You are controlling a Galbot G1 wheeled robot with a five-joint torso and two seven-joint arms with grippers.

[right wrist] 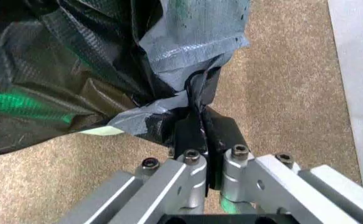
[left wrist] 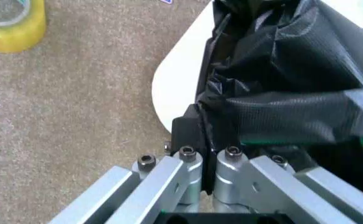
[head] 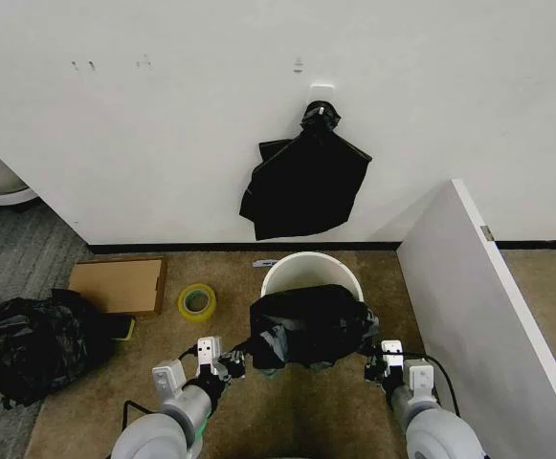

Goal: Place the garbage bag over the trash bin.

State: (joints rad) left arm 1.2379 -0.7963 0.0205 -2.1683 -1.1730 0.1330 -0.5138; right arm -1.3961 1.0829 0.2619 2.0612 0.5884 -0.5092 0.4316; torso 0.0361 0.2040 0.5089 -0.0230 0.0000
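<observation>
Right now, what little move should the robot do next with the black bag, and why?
Probably carry the garbage bag a bit farther forward over the trash bin. The left end effector and right end effector each pinch an edge, and the bag covers only the bin's near side; its far rim is bare.

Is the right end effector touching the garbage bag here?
Touching. The right wrist view shows the right end effector shut on a fold of the garbage bag, film pinched between its pads.

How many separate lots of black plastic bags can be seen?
3: the garbage bag stretched between the left gripper and right gripper above the bin; a bundle hanging on the wall; a mound on the floor, left.
</observation>
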